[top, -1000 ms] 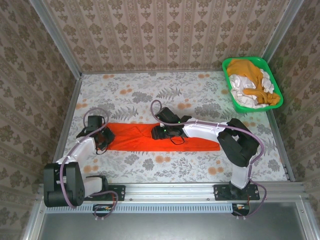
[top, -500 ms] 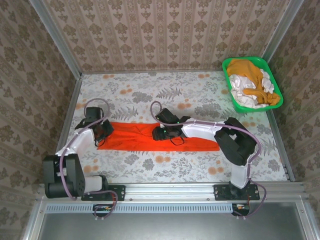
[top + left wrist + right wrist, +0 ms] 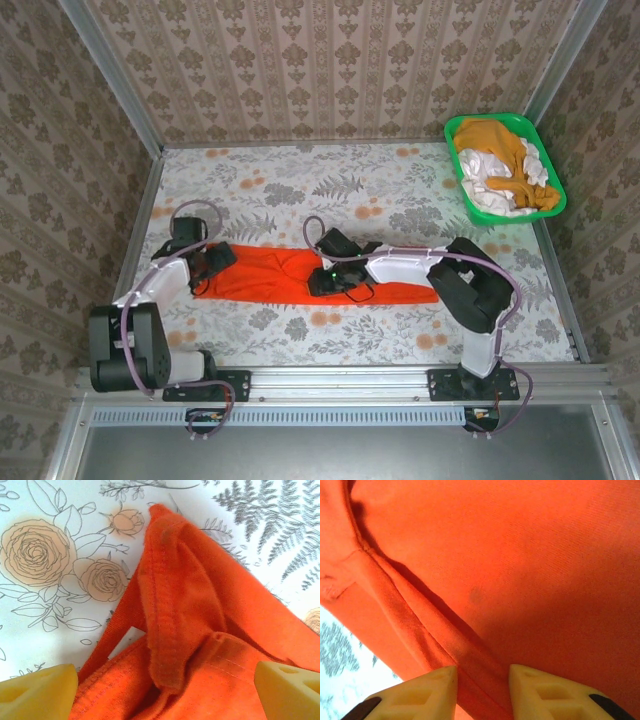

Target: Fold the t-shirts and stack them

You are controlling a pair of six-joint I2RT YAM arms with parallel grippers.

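Note:
A bright red-orange t-shirt (image 3: 385,278) lies as a long strip across the middle of the table, rumpled at its left end. My left gripper (image 3: 213,262) stands wide open over that left end. In the left wrist view the left gripper (image 3: 165,692) has the bunched hem of the red-orange t-shirt (image 3: 175,605) lying loose between its fingertips (image 3: 40,690). My right gripper (image 3: 322,282) is down on the shirt's middle. In the right wrist view the right gripper (image 3: 482,692) has its jaws narrowed but still apart, straddling a raised fold (image 3: 465,650) of the cloth.
A green basket (image 3: 455,130) at the far right corner holds a mustard t-shirt (image 3: 495,140) and white t-shirts (image 3: 488,190). Patterned walls and metal rails border the flowered table (image 3: 300,180).
My left gripper moved only a little at the shirt's left end, then opened and let it go. My right gripper shifted toward the near edge while its jaws narrowed.

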